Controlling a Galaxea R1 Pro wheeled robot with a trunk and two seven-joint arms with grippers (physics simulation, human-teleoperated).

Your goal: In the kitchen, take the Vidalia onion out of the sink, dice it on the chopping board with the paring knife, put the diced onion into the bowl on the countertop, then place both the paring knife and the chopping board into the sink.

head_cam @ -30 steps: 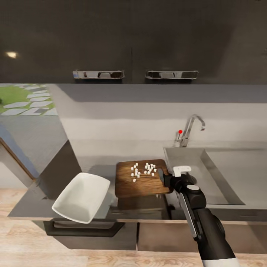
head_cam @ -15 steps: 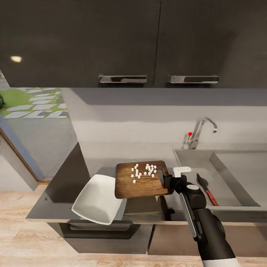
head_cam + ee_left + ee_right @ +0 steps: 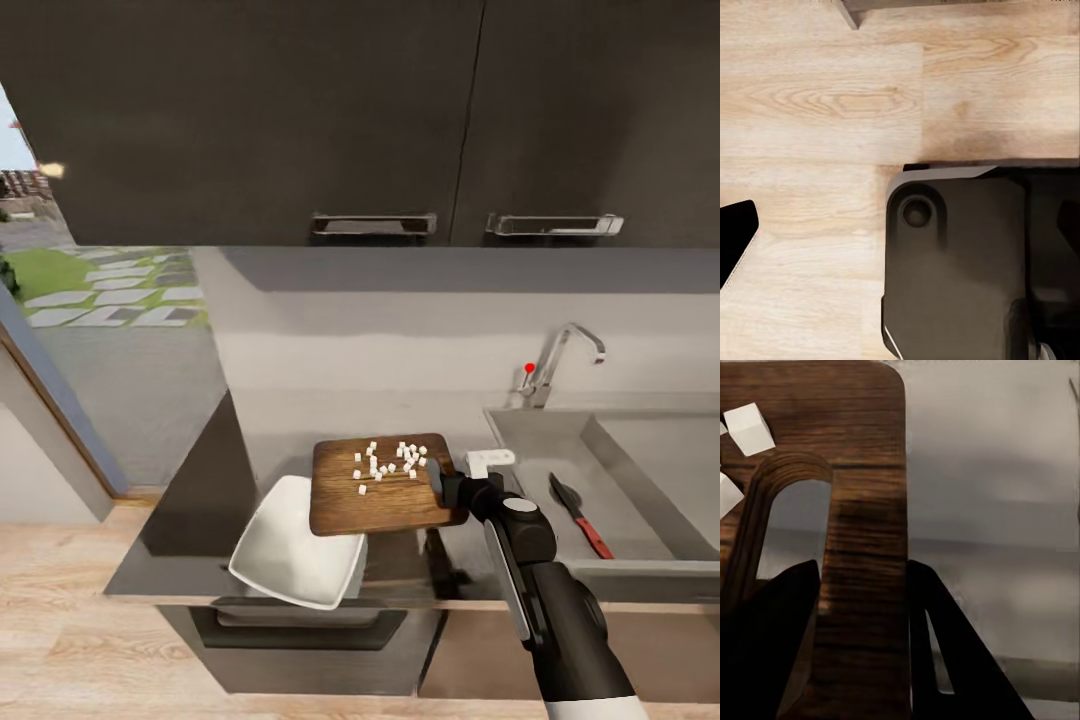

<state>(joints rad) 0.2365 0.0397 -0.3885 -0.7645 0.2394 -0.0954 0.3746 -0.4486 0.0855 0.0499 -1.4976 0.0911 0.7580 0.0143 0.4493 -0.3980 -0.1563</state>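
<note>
Dark wooden board [image 3: 385, 487] held level above the grey counter [image 3: 290, 420] by the right pincer [image 3: 446, 488], clamped on the board's slotted edge. One board, one white bowl [image 3: 297, 543], one knife [image 3: 579, 513], one tap [image 3: 560, 362] with a red knob, two cabinet handles overhead. Roughly twenty small white onion cubes [image 3: 392, 462] scattered on the board's far half. Bowl sitting at the counter's front edge, its right corner tucked under the board's left end. Knife lying in the sink [image 3: 618, 500], dark blade and red handle. From the right wrist: slot handle [image 3: 791, 529] seen close, two dark fingers [image 3: 945, 652] either side of the board's end strip, two cubes at the edge; no such detail from the head. From the left wrist: pale wood floor [image 3: 817, 97] and dark robot body [image 3: 960, 262]; cannot tell the left pincer's state. Against the frame half a second back: whole view shifted, bowl now closer under the board, sink farther right, board and arm unchanged in the picture.
</note>
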